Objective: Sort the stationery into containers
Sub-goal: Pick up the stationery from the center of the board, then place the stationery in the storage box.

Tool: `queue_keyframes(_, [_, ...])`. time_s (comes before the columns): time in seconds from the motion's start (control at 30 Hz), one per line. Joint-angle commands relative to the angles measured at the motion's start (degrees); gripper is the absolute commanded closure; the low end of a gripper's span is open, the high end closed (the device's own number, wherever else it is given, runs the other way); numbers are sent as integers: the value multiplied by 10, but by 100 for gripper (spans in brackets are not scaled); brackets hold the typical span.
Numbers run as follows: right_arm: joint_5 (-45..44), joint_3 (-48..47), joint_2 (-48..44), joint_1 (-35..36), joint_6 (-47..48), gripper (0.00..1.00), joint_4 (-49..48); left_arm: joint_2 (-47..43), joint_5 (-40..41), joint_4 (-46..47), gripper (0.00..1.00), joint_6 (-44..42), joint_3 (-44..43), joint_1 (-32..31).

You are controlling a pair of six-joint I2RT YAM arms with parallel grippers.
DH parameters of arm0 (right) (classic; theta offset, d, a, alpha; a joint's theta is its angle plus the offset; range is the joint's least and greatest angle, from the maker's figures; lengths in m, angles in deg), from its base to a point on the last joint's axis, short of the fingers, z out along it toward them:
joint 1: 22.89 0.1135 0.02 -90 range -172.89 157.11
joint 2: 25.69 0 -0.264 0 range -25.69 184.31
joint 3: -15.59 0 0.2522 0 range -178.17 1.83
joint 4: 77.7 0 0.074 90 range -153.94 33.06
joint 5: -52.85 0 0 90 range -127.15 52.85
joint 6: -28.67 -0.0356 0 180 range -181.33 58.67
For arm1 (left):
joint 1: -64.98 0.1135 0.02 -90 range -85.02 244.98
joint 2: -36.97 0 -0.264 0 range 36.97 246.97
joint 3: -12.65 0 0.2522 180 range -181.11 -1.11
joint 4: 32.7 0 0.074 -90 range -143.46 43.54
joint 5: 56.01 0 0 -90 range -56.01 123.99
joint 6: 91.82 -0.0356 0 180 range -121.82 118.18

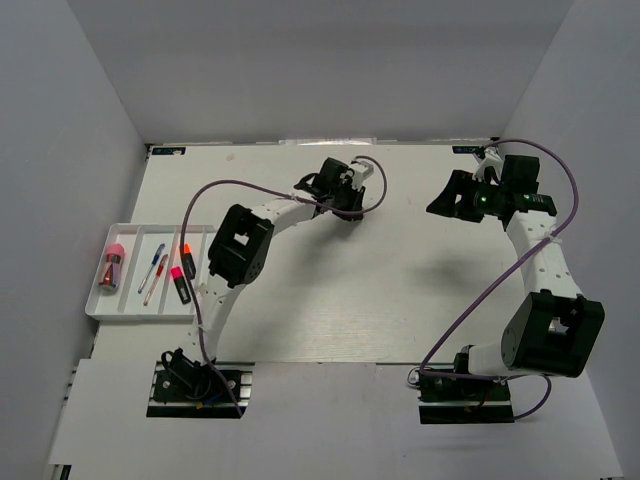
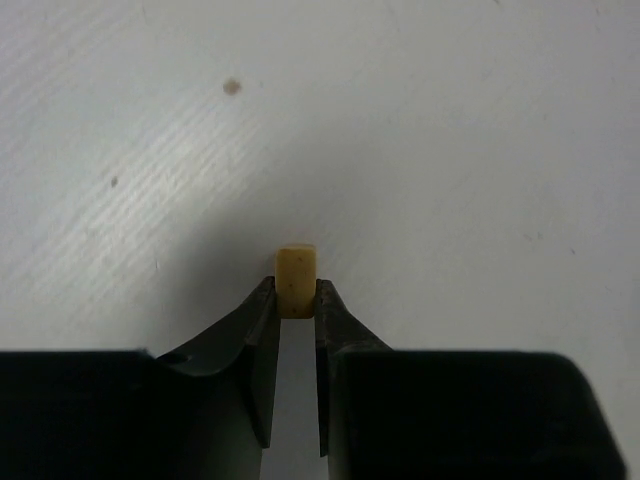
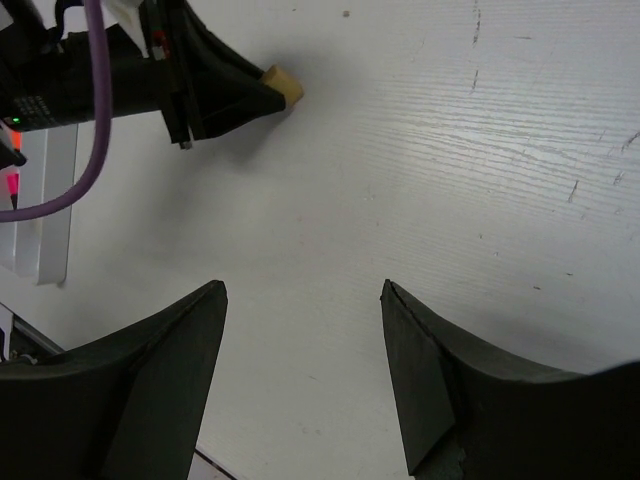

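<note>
Nearly done, I'd say: pink-capped tube, pens and highlighters sit in the tray at left, left gripper pinches the tan eraser on the table well away from it, right gripper spread, empty.

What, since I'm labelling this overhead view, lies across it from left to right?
pink-capped tube → blue pen → orange-capped highlighter → left gripper → right gripper

White bench, faintly scuffed, enclosed on three sides by plain pale grey walls; lighting even.
</note>
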Motion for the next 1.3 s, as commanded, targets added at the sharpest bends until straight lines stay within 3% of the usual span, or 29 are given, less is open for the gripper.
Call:
queue_keyframes(0.0, [8, -4, -18, -4, 4, 31, -11, -138, -8, -17, 100, 25, 45, 9])
queue_keyframes(0.23, [19, 13, -29, -3, 11, 31, -15, -325, 25, -208, 100, -7, 120, 65])
queue_keyframes(0.37, [30, 16, -31, -2, 13, 31, -15, -422, 42, -335, 100, -47, 206, 110])
queue_keyframes(0.67, [37, 7, -18, 0, 30, 31, -2, -591, 116, -445, 100, -110, 356, 262])
queue_keyframes(0.9, [42, -3, 2, 1, 35, 32, 5, -572, 120, -469, 100, -151, 407, 352])
queue_keyframes(1.27, [43, 5, 12, 1, 35, 32, 0, -456, 96, -454, 100, -161, 406, 371])
